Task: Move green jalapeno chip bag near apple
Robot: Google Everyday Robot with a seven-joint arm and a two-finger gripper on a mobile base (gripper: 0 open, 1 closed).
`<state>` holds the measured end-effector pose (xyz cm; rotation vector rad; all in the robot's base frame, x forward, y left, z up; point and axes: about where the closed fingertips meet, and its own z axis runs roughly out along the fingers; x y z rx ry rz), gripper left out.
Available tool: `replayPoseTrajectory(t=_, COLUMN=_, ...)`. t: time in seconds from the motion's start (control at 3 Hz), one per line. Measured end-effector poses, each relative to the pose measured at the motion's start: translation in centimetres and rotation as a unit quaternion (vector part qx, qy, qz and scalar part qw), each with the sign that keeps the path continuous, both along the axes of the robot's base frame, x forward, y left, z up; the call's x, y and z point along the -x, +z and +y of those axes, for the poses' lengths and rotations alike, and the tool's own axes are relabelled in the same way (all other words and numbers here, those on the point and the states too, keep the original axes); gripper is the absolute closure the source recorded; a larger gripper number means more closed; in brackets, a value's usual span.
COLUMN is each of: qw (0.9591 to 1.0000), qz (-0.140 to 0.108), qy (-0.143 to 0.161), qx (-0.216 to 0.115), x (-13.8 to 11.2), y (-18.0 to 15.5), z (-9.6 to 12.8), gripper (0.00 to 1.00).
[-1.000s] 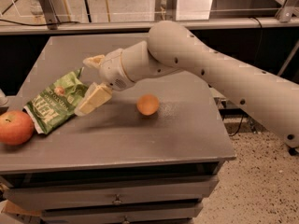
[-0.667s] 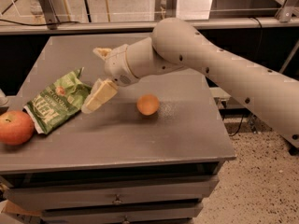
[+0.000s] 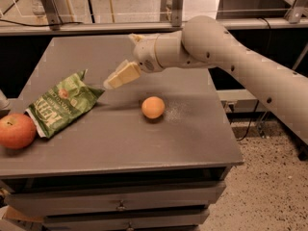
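The green jalapeno chip bag [image 3: 62, 102] lies flat on the left part of the grey table [image 3: 144, 148]. Its lower left corner touches the red apple [image 3: 17, 130], which sits at the table's left front edge. My gripper [image 3: 121, 60] is open and empty. It hovers above the table to the right of the bag and is clear of it. One cream finger [image 3: 122, 74] points down-left toward the bag's right corner.
A small plain orange fruit [image 3: 153, 107] sits near the table's middle, below and right of the gripper. The table has drawers under its front edge. A metal rail and glass stand behind the table. Speckled floor lies to the right.
The gripper has pulled back to the right and upward, away from the chip bag. The bag stays beside the apple. The orange fruit has not moved.
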<state>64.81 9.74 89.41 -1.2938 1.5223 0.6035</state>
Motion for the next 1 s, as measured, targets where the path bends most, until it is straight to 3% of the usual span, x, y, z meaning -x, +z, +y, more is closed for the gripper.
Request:
replayPoseTrajectory(t=0.33, qw=0.9968, qz=-0.007, qy=-0.070, qx=-0.037, x=-3.6, y=1.6, z=-3.7, gripper=0.00)
replayPoseTrajectory(t=0.67, qw=0.9906, qz=-0.026, qy=-0.113, qx=-0.072, x=-5.3, y=4.4, z=-6.7, gripper=0.00)
replayPoseTrajectory(t=1.0, qw=0.9902, qz=-0.028, qy=-0.115, qx=-0.073, x=-5.4, y=4.5, z=-6.8, gripper=0.00)
